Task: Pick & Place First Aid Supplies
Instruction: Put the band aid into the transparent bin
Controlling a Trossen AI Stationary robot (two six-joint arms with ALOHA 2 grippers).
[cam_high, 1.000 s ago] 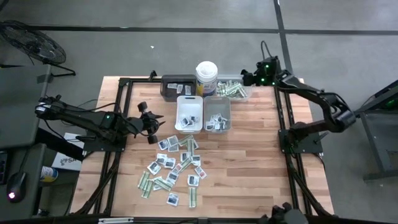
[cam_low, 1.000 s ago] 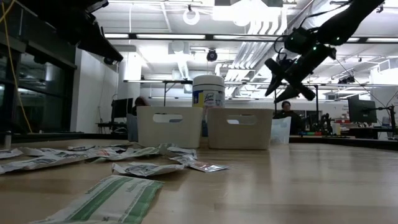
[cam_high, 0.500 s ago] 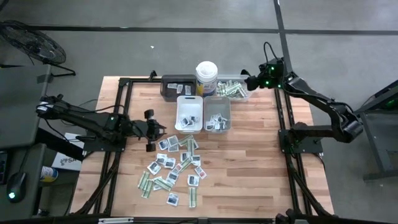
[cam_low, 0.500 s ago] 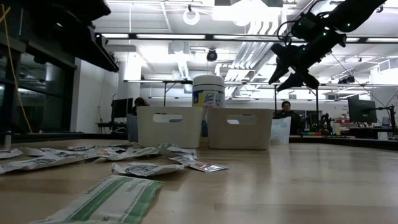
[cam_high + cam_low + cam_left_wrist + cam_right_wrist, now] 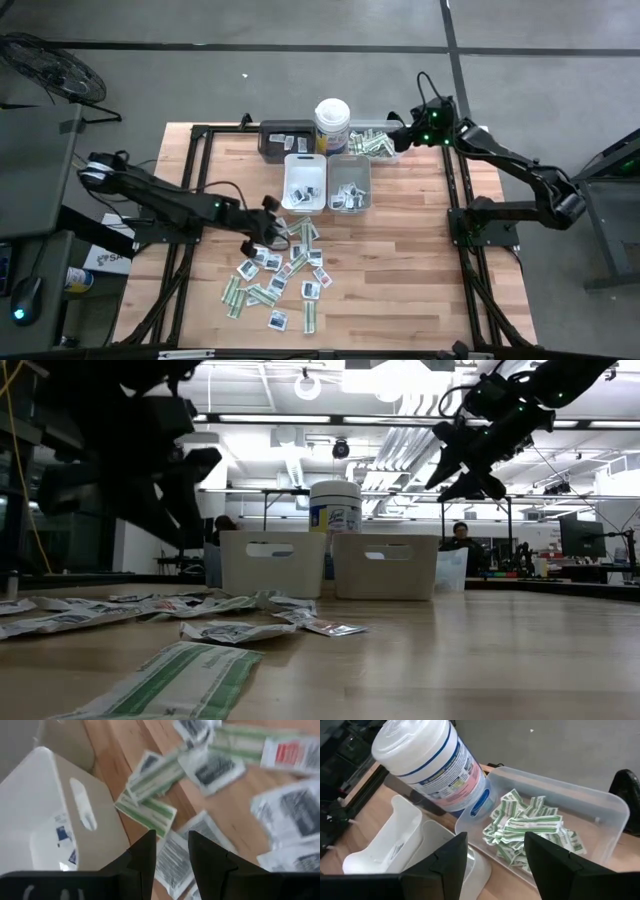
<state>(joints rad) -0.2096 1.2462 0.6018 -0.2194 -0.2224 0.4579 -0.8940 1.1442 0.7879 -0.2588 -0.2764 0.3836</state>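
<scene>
Fingers on my left gripper stood narrowly apart, empty, having swung right over the far edge of the scattered packets mid-table; I judged a pick imminent. Right gripper fingers stayed part open, empty, hovering above the clear tray of green strips.

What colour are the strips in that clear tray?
Green and white strips, clearest in the right wrist view.

I see a grey concrete floor around my wooden table. Beyond it, an open workshop: bright ceiling lights, exposed ducts, a monitor, 2 people.
</scene>
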